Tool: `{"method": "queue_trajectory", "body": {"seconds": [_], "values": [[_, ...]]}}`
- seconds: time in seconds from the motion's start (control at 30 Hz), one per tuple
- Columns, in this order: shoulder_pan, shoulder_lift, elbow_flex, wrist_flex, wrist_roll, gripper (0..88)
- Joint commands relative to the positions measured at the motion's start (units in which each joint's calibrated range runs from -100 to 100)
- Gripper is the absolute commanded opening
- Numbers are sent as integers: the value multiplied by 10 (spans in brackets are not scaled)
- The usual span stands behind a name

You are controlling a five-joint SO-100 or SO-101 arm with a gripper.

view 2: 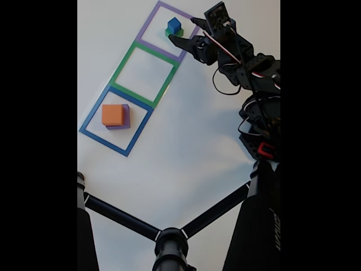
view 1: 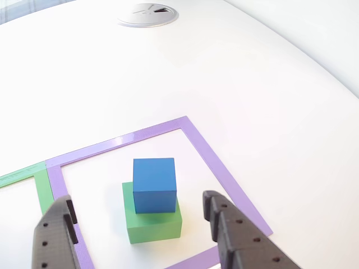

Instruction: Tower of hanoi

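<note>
while the gripper [view 1: 140, 224] is hanging with its jaws spread wide and empty on either side of the stack, we are judging the step as a reach for the blue cube [view 1: 154, 185]. it is sitting on the green block [view 1: 154, 224] inside the purple outline [view 1: 207, 154]. next we are needing a descent and a close on blue alone. the fixed view is giving us what the other view is lacking: the orange block [view 2: 112, 114] on the purple block [view 2: 126, 117] in the blue outline [view 2: 93, 112].

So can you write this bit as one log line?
gripper: open, straddling stack | blue cube on green block | orange block on purple block
</note>
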Motion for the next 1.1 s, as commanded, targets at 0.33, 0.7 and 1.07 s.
{"method": "queue_trajectory", "body": {"seconds": [0.33, 0.7, 1.07], "values": [[12, 187, -87, -155, 0, 275], [15, 266, -137, -200, 0, 272], [5, 333, -166, -238, 0, 260]]}}
